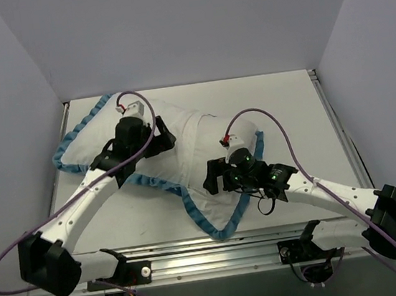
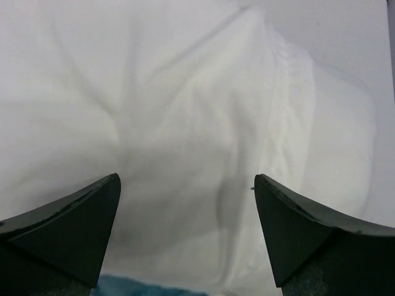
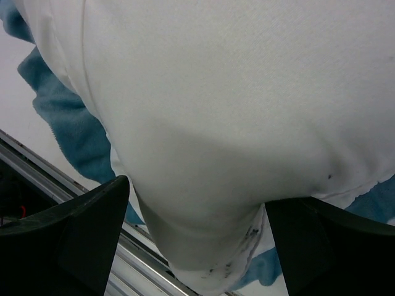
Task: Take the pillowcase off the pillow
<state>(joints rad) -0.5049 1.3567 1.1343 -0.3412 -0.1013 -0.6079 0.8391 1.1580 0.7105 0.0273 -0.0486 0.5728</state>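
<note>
The pillowcase (image 1: pixel 92 143) lies across the table with its white side up and its blue ruffled trim (image 1: pixel 160 183) along the edges. The white pillow (image 1: pixel 218 135) bulges out of it toward the right. My left gripper (image 1: pixel 162 136) is open just above white creased fabric (image 2: pixel 185 123), with a stitched hem (image 2: pixel 285 92) to its right. My right gripper (image 1: pixel 211 177) is open, its jaws standing on either side of a plump pillow corner (image 3: pixel 203 154) that has a small dark speck (image 3: pixel 329 177). Blue trim (image 3: pixel 80 135) shows behind that corner.
The metal rail (image 1: pixel 217 248) of the arm mounts runs along the near table edge, and it also shows in the right wrist view (image 3: pixel 55 179). White walls stand close on the left, back and right. Purple cables (image 1: pixel 266 114) loop above both arms.
</note>
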